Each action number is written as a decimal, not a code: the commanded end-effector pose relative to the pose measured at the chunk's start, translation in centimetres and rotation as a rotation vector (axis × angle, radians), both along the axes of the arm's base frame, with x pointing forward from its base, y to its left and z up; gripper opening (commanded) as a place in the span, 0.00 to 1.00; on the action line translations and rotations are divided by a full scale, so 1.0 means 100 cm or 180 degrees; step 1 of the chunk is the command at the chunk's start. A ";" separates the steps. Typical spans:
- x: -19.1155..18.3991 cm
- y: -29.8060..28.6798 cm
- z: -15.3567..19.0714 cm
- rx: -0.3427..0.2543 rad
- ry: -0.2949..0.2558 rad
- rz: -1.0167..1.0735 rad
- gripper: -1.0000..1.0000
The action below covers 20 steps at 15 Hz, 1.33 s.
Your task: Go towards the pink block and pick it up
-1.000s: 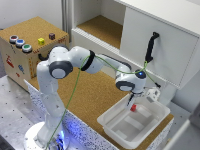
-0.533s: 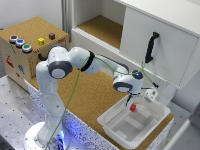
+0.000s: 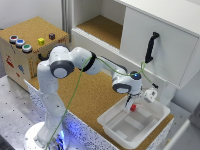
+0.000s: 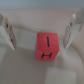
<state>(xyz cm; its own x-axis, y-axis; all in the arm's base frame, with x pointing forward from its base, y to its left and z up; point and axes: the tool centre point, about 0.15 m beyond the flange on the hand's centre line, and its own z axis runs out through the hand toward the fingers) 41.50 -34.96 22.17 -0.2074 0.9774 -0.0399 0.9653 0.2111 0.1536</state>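
claw [image 4: 39, 30] open, astride pink block [image 4: 48, 47]

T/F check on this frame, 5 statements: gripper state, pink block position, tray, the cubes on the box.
1. The gripper is open, with the pink block between its fingers. True.
2. The pink block is already lifted clear of the white tray. False: in the exterior view it sits low at the tray's far rim, under the gripper.
3. The yellow cube is in the white tray. False: it sits on top of the cork-topped box at the exterior view's left.
4. The dark purple cube is on the same box top as the yellow cube. True.
5. The fingers are pressed against the block's sides. False: the wrist view shows a gap on each side.
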 end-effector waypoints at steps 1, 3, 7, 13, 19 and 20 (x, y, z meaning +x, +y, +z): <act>0.024 -0.011 -0.008 -0.0014 0.0230 -0.0094 0.00; 0.025 -0.011 -0.010 -0.0034 0.0229 -0.0103 0.00; 0.022 -0.015 -0.007 -0.0016 0.0193 -0.0197 0.00; -0.007 -0.028 0.065 0.0027 -0.0190 -0.0713 0.00; -0.034 0.021 0.148 0.0251 -0.0516 -0.0705 0.00; -0.032 0.038 0.151 0.0252 -0.0469 -0.0755 0.00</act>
